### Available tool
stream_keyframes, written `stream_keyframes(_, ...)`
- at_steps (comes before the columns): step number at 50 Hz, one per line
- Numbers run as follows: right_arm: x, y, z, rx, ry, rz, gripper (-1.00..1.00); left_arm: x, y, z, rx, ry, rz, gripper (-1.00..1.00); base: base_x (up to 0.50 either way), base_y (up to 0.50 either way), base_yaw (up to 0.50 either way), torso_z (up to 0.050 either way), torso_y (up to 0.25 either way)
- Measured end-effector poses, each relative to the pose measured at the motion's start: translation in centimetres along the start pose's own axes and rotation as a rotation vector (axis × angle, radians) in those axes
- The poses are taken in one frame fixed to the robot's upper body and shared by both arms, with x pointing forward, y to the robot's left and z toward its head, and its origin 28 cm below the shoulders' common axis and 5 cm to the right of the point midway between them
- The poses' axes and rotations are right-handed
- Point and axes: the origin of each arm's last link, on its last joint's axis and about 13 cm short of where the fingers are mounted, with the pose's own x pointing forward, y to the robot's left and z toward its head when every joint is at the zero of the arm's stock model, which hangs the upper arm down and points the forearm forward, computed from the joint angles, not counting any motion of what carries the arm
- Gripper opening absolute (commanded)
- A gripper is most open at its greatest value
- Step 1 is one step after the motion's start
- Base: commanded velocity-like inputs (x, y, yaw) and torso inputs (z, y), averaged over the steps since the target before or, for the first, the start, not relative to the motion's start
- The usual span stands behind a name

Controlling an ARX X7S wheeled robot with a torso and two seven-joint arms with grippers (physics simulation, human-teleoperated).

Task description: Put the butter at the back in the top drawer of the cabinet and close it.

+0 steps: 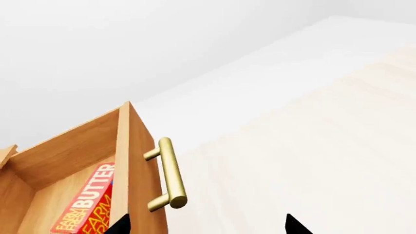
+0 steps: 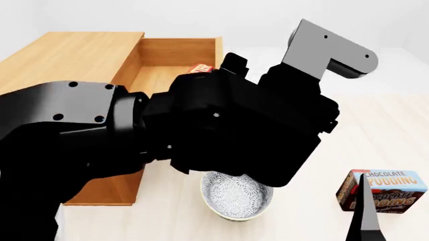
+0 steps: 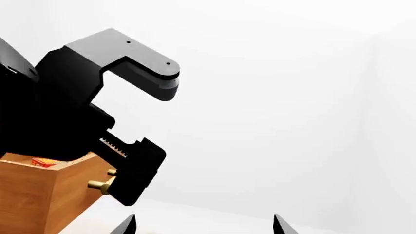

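Note:
The cabinet (image 2: 67, 55) stands at the back left with its top drawer (image 2: 178, 50) pulled out. The butter (image 1: 91, 202) lies inside the drawer, and a corner of it shows in the head view (image 2: 200, 68). My left gripper (image 1: 208, 228) is open and empty. Its fingertips (image 1: 295, 226) are in the air to the right of the drawer's front panel (image 1: 140, 161) and brass handle (image 1: 167, 173), not touching the handle. In the right wrist view a left finger (image 3: 133, 175) appears beside the handle (image 3: 101, 185). My right gripper (image 3: 202, 225) is open, empty and held in the air.
A patterned bowl (image 2: 236, 196) sits on the pale table below my left arm. The chocolate pudding box (image 2: 385, 191) stands at the front right, with a right finger (image 2: 365, 216) before it. My left arm (image 2: 201, 125) hides much of the drawer.

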Motion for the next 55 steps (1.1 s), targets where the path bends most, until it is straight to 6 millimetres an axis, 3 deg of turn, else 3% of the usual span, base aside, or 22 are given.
stream_keyframes(55, -1.1, 0.1, -0.1, 0.008, 0.009, -0.025, 1.0, 2.5, -0.4, -4.1, 0.088, 0.107, 0.023, 1.0, 0.0, 0.0, 0.0, 0.0, 0.0)
